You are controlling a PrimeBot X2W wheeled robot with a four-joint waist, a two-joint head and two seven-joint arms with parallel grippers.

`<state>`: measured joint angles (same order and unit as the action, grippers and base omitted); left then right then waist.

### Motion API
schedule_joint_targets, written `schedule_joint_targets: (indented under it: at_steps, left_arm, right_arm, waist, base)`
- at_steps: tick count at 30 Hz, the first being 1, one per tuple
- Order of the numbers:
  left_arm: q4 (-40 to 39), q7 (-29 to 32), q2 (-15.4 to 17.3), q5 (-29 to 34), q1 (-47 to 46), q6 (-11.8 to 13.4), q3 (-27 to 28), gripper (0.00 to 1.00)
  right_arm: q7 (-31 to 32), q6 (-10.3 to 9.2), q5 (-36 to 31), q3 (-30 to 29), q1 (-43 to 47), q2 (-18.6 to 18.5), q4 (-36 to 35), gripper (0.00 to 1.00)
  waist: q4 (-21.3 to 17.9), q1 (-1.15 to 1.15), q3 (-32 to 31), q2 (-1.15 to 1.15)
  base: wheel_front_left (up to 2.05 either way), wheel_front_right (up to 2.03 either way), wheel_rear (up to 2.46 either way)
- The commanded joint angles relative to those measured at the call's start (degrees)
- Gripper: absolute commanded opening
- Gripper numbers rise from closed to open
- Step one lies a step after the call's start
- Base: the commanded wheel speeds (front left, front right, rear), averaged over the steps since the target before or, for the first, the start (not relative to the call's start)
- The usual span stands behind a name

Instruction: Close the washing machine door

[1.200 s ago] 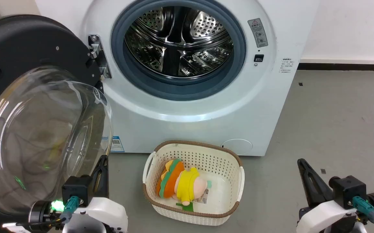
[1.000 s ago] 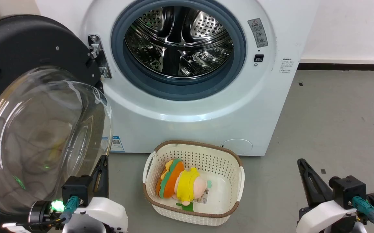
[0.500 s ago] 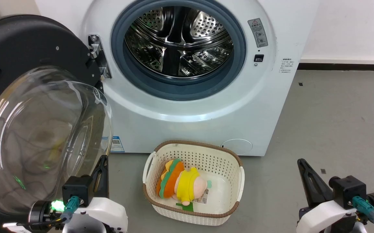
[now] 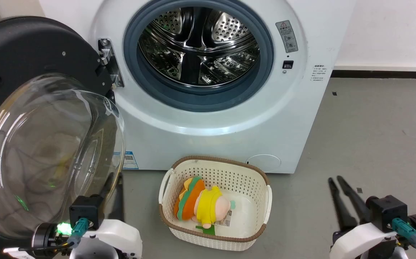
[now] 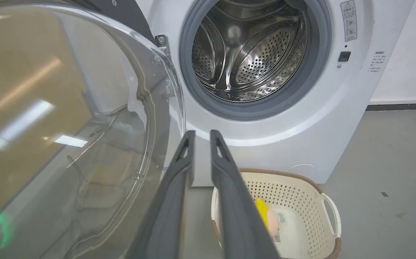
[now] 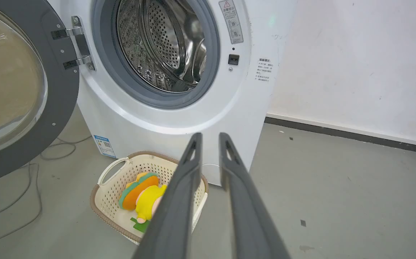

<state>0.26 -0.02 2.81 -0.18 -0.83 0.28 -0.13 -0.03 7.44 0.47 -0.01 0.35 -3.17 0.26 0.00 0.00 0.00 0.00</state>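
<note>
- Door first: the large round washing machine door has a wide glossy black rim and a bulging clear glass bowl. It stands swung wide open on a metal hinge at the left of the porthole.
- It belongs to the big white front-loading washing machine at the far side, whose perforated steel drum and grey rubber seal lie exposed.
- The left pincer, near left, has its two dark fingers slightly spread, gripping nothing. It sits just beside the lower right edge of the glass bowl; whether it touches I cannot tell.
- The right pincer, near right, is likewise narrowly spread and empty. It is well apart from the door, above the grey floor.
- Count: one door, one machine and two pincers. One cream perforated basket stands on the floor between the pincers, holding one yellow, orange and green plush toy.
</note>
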Motion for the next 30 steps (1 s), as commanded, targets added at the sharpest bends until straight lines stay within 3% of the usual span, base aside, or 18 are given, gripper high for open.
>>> schedule_joint_targets:
  at_steps: [1, 13, 14, 15, 17, 30]
  left_arm:
    - [0.0, 0.0, 0.0, 0.0, 0.0, 0.1, 0.0, 1.0]
    - [0.1, -1.5, 0.0, 0.0, -0.4, 1.6, -0.7, 1.0]
    - [0.1, -1.6, 0.1, 0.1, -0.5, 1.7, -0.8, 0.72]
    - [0.1, -1.6, 0.1, 0.1, -0.5, 1.7, -0.8, 0.72]
    - [-0.1, -1.8, 0.1, 0.2, -0.7, 1.9, -1.0, 0.0]
    - [-3.9, -3.5, 1.5, 0.4, -4.2, 3.1, -2.5, 0.0]
  right_arm:
    - [0.0, 0.0, 0.0, 0.0, 0.0, 0.0, 0.0, 1.0]
    - [-1.5, 0.0, 1.3, -1.1, -0.1, 0.0, 0.0, 1.0]
    - [-1.6, 0.0, 1.5, -1.2, -0.1, 0.0, 0.0, 1.0]
    - [-1.6, 0.0, 1.5, -1.2, -0.1, 0.0, 0.0, 1.0]
    - [-1.8, 0.01, 1.7, -1.4, -0.2, 0.0, -0.1, 1.0]
    - [-3.5, 0.01, 2.9, -2.8, -0.7, 0.1, -0.3, 1.0]
  waist:
    - [0.0, 0.0, 0.0, 0.0]
    - [0.1, 0.0, 0.3, 0.0]
    - [0.2, 0.0, 0.3, 0.0]
    - [0.2, 0.0, 0.3, 0.0]
    - [0.3, 0.0, 0.4, 0.0]
    - [3.1, 0.0, 1.3, 0.0]
  base:
    - [0.0, 0.0, 0.0]
    - [0.0, 0.0, 0.0]
    - [0.0, 0.0, 0.0]
    - [0.0, 0.0, 0.0]
    - [0.0, 0.0, 0.0]
    - [0.0, 0.0, 0.0]
